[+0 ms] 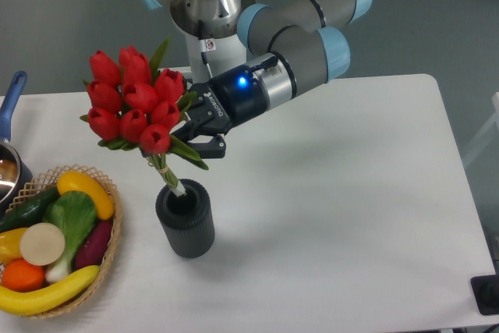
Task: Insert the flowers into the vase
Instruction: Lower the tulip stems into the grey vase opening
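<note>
I am holding the flowers [132, 103], a tight bunch of red tulips with green leaves, by the leafy part just under the heads. The bunch is leaning, its heads up and toward the desk's left edge, its pale bound stems running down and to the right. The stem ends are just above the round mouth of the vase [185, 217]. The vase is standing upright on the desk, nearer the left edge and front edge: small, dark grey, cylindrical, finely ribbed.
</note>
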`<state>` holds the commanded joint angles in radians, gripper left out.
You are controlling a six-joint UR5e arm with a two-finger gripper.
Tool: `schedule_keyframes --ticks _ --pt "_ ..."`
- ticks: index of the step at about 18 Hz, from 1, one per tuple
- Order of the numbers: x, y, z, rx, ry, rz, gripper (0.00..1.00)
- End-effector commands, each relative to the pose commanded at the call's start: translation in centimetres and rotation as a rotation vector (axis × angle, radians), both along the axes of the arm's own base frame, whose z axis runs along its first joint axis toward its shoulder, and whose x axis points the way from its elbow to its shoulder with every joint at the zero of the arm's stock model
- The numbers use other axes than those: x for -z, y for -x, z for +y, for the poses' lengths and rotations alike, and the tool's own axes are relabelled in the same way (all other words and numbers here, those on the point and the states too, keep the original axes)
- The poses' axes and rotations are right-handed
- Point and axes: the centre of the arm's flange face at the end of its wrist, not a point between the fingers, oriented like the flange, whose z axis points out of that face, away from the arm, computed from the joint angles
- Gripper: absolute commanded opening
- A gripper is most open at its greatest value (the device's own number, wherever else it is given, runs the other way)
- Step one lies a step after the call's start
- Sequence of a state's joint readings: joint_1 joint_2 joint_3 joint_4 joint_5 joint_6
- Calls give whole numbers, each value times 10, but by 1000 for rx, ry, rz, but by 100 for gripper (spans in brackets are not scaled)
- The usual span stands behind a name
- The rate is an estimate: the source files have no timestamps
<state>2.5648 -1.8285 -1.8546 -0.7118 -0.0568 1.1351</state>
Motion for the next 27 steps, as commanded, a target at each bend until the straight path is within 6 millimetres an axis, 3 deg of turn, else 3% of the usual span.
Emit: schedule_keyframes --ticks 13,27 --pt "51 13 9 -2 33 -50 34" --pt "105 24 -1 -32 83 -96 34"
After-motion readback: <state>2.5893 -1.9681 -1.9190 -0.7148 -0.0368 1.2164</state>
